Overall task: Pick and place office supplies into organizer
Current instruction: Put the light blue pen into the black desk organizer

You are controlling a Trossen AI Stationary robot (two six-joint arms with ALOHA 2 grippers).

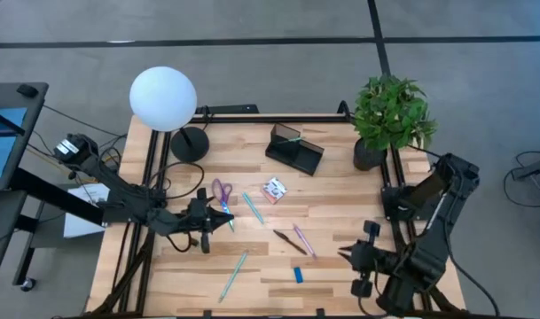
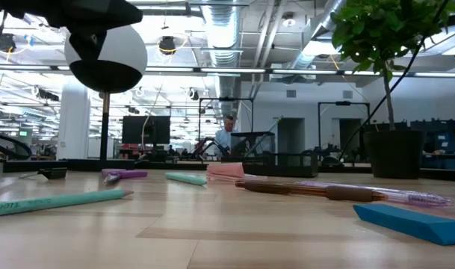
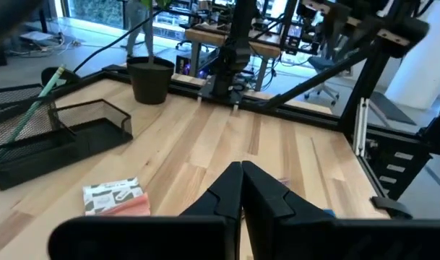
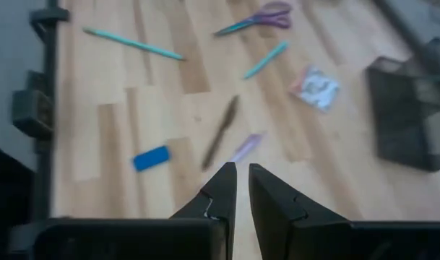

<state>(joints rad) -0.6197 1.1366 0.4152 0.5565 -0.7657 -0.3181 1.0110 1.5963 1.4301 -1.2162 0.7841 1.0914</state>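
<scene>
The table (image 1: 340, 177) was pale wood planking on a black frame, standing on grey carpet, with a white globe lamp (image 1: 163, 97) at its eleven o'clock corner and a potted plant (image 1: 389, 115) at one o'clock. Beyond the far edge, in the low view, lay a long open workshop with ceiling ducts, benches and a person (image 2: 227, 134) seated far back. The organizer (image 1: 295, 148) sat toward twelve o'clock, a teal pen (image 3: 32, 108) already leaning in its taller section. The rest of the supplies lay loose mid-table: purple scissors (image 1: 222, 195), a teal pen (image 1: 253, 208), the white patterned packet (image 1: 275, 188), a dark pen (image 1: 288, 241) and a pink pen (image 1: 303, 239) side by side, a blue block (image 1: 298, 275), and another teal pen (image 1: 233, 275) toward seven o'clock. The left gripper (image 1: 211, 218) hovered at nine o'clock, fingers pressed together on nothing, the scissors just beside its tip. The right gripper (image 1: 345, 255) hung at four o'clock, its fingers nearly together and empty, the pink and dark pens lying near it toward the centre.
</scene>
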